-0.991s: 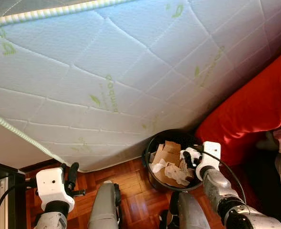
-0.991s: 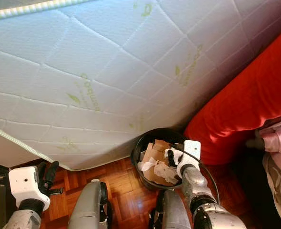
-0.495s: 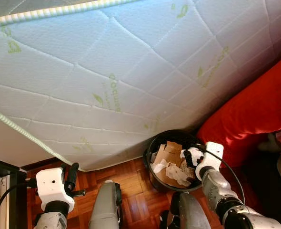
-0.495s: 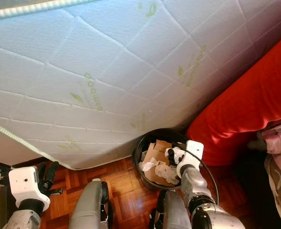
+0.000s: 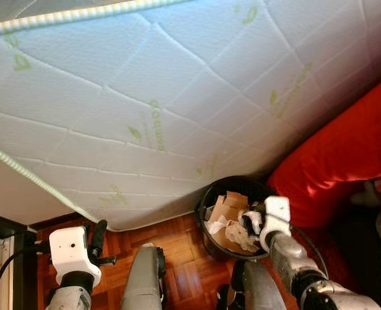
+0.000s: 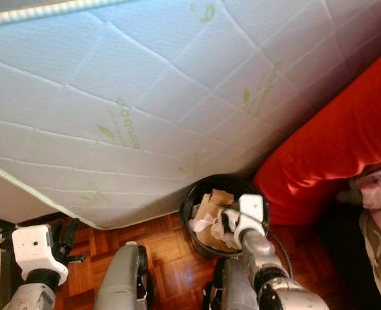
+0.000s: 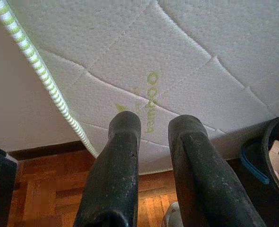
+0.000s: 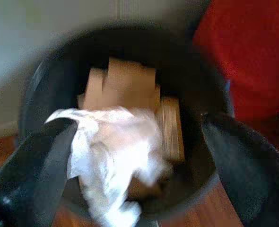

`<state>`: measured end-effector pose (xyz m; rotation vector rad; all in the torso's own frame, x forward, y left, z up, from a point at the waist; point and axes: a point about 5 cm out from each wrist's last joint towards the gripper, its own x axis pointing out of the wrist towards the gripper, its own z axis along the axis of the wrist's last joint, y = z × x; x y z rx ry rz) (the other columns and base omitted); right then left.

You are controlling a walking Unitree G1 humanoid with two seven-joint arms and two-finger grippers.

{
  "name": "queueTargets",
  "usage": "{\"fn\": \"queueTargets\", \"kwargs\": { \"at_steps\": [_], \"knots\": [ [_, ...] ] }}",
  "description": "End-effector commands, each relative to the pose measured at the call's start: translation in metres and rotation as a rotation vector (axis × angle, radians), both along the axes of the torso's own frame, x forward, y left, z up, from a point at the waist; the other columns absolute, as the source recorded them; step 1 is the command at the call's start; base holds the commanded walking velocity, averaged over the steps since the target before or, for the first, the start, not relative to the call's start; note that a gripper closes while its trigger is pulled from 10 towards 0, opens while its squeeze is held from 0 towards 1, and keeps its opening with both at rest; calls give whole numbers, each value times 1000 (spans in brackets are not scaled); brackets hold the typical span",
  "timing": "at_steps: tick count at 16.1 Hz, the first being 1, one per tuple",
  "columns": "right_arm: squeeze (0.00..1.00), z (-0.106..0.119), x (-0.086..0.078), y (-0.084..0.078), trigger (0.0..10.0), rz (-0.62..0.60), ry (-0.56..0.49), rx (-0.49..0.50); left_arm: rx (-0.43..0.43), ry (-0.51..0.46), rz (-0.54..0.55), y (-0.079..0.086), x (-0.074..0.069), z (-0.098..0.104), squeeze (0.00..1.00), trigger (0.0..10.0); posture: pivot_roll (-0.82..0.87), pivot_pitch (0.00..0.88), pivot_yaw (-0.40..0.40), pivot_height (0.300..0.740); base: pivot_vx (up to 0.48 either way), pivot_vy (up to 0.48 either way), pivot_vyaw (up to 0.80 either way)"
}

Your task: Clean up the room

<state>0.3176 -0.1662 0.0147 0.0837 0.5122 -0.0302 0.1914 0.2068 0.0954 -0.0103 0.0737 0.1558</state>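
**Trash bin nearly fed: paper wad at release over the bin**

Trash bin [image 5: 232, 216], round black plastic, stands on the parquet floor [image 5: 177, 258] against the quilted white mattress [image 5: 158, 103], just beside the red blanket [image 5: 339, 155]. Inside it: flat brown cardboard pieces [image 8: 125, 85] and crumpled white paper [image 8: 116, 156], soft and wrinkled. Right gripper [image 8: 144, 161] hovers right over the bin mouth, fingers spread wide on either side of the white wad; cannot tell if the paper touches a finger or lies loose, view is blurred. Judged: this drop is about done, more of the room is likely left to tidy. Left gripper [image 7: 153, 156] hangs idle away from the bin, near the mattress's green-striped piping [image 7: 40, 71], smooth black fingers a narrow gap apart, holding nothing.
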Motion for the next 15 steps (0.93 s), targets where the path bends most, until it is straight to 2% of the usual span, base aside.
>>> {"fn": "queueTargets", "kwargs": {
  "at_steps": [1, 2, 4, 7, 8, 9, 10, 12, 13, 15],
  "knots": [
    [1000, 11, 8, 4, 10000, 0, -80, 24, 5, 16, 3, 3, -5, -1, 0, 10000, 287, 299, -23, 634, 0, 0, 0],
    [1000, 16, 13, 9, 10000, 28, -99, 20, 6, 16, 4, 3, -5, -1, 0, 10000, 287, 298, -24, 634, 0, 0, 0],
    [1000, 9, 8, 8, 10000, 44, -35, -25, 5, 16, 4, 3, -5, -1, 0, 10000, 286, 295, -26, 634, 0, 0, 0],
    [1000, -19, -16, 1, 10000, 68, 126, -104, 0, 18, 3, 1, -5, -2, 0, 10000, 283, 295, -27, 634, 0, 0, 0],
    [1000, -22, -19, -2, 10000, 35, 138, -87, -1, 19, 2, 1, -5, -2, 0, 10000, 283, 295, -27, 634, 0, 0, 0],
    [1000, -19, -17, -3, 10000, -1, 109, -47, 0, 19, 2, 1, -5, -2, 0, 10000, 283, 295, -27, 634, 0, 0, 0],
    [1000, -6, -6, 0, 10000, -12, 13, -8, 2, 19, 4, 2, -5, -2, 0, 10000, 286, 298, -25, 634, 0, 0, 0],
    [1000, 7, 5, 3, 10000, -19, -67, 19, 4, 19, 4, 3, -5, -1, 0, 10000, 285, 297, -24, 634, 0, 0, 0],
    [1000, 11, 8, 5, 10000, -10, -64, 11, 5, 18, 4, 3, -5, -1, 0, 10000, 285, 297, -24, 634, 0, 0, 0],
    [1000, 0, 1, 7, 10000, 32, 26, -49, 2, 18, 2, 1, -5, -2, 0, 10000, 284, 294, -27, 634, 0, 0, 0]
  ]
}}
